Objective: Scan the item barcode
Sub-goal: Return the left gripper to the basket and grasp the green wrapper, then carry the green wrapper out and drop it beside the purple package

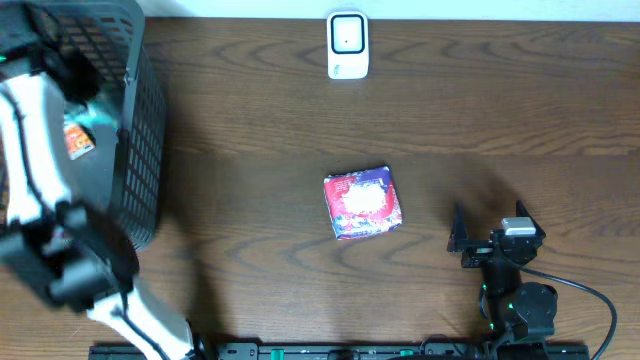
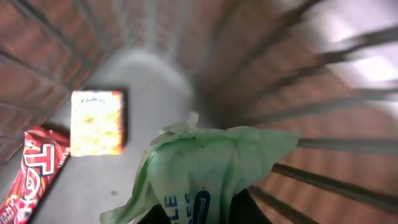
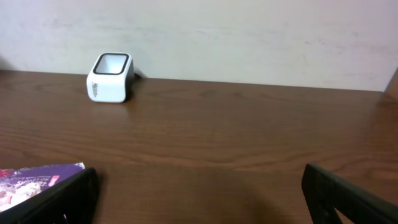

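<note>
Green packet (image 2: 211, 165) was clamped in left gripper (image 2: 217, 208) inside the basket (image 1: 142, 150); right gripper (image 3: 202, 198) gaped; barcode scanner (image 1: 347, 45) not yet reached.

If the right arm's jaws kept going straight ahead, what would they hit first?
Probably nothing until the back wall: only bare table lies ahead of the right gripper; the scanner sits off to its left.

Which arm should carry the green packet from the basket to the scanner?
Left. Its gripper pinches the green packet inside the basket; the right gripper sits open and empty, far across the table.
</note>
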Controlling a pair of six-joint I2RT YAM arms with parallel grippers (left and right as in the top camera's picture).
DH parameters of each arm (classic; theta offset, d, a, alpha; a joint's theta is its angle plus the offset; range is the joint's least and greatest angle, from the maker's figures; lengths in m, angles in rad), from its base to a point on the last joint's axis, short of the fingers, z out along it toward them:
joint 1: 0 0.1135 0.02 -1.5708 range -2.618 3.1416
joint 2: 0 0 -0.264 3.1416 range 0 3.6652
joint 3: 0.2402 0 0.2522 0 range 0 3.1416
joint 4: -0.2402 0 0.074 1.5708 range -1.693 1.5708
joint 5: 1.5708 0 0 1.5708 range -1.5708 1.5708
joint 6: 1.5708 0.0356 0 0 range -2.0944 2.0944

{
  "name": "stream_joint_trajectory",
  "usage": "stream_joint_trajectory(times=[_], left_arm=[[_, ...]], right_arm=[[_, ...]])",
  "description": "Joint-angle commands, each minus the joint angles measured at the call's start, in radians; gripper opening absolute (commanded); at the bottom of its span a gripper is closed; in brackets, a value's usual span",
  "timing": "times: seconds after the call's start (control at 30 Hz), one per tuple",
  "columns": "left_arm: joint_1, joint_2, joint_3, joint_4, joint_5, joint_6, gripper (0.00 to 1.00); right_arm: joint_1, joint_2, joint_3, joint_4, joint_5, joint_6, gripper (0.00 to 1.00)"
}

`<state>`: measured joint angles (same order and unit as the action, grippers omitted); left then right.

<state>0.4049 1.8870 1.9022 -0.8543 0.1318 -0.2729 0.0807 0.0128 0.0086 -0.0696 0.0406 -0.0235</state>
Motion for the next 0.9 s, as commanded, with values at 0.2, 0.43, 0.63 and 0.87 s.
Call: stream_joint_trajectory(times=[0.2, 0.43, 0.63, 0.87], left_arm=[[-0.007, -0.315, 0.015, -0.027, 0.398, -0.195, 0.08], [-0.096, -0.447, 0.015, -0.002, 0.426, -0.200, 0.07], [-0.240, -0.475, 0.015, 0.002, 0.426, -0.200, 0.07], [-0.463, -0.469, 0.014, 0.003, 0.425, -0.192, 0.08]], right_arm=[[0.002, -0.002, -0.003, -0.002, -0.002, -0.008, 0.99], [0.002, -0.002, -0.003, -0.002, -0.002, -0.008, 0.99], [0.002, -0.002, -0.003, -0.002, -0.002, -0.008, 0.99], [0.002, -0.002, -0.003, -0.002, -0.002, -0.008, 0.99]])
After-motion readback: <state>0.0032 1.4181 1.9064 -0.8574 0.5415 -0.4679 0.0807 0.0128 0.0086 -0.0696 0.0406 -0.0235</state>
